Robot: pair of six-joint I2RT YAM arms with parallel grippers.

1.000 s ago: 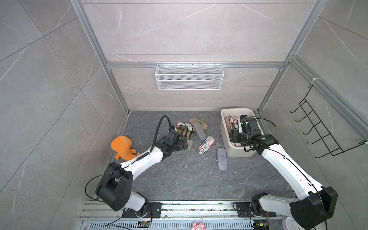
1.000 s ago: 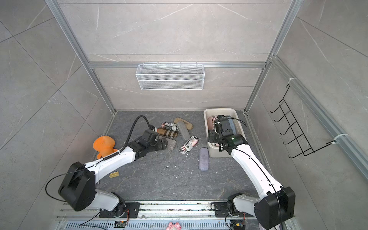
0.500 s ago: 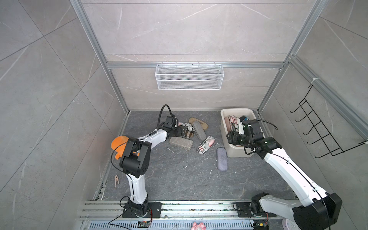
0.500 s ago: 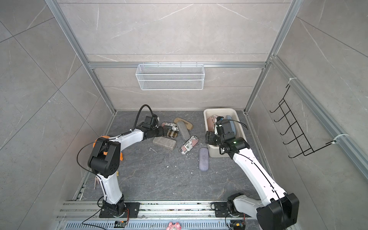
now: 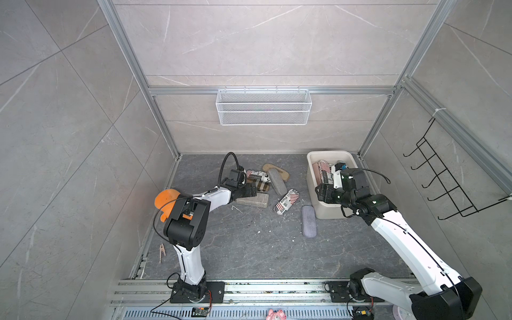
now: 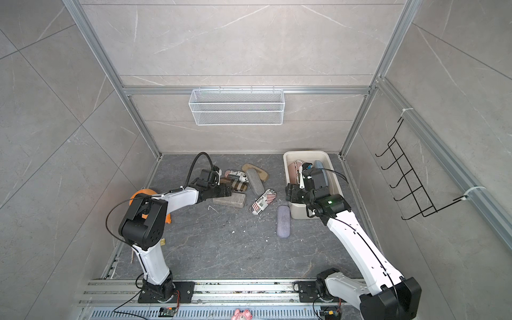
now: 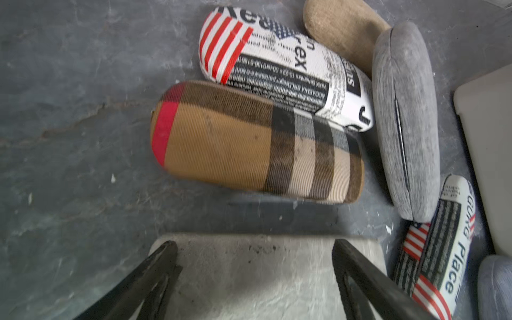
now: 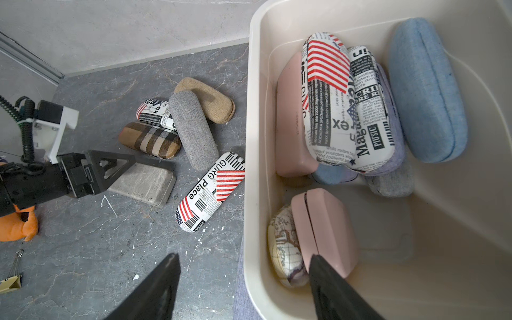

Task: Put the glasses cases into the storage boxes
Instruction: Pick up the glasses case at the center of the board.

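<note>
A flat pale-grey glasses case (image 7: 255, 271) lies on the dark floor (image 5: 249, 243). My left gripper (image 7: 253, 246) is open just above it, both fingers over its top face. Plaid (image 7: 249, 138), newspaper-print (image 7: 291, 74), grey fabric (image 5: 277, 181), tan (image 5: 273, 167), a second newspaper-print (image 5: 286, 201) and lilac (image 5: 308, 220) cases lie close by. The cream storage box (image 5: 329, 212) at the right holds pink (image 8: 327, 230), newspaper-print (image 8: 332, 97) and blue (image 8: 426, 91) cases. My right gripper (image 8: 243, 260) is open and empty, straddling the box's near left rim (image 8: 248, 138).
An orange plush toy (image 5: 163, 201) sits behind my left arm by the left wall. A white wire basket (image 5: 263, 106) hangs on the back wall and a black hook rack (image 5: 448, 180) on the right wall. A clothespin (image 5: 162, 250) lies at the floor's left edge.
My left arm has changed posture, its elbow swinging forward, while its gripper stays at the pale-grey case with the jaws slightly narrower. The right gripper has hardly moved at the box rim.
</note>
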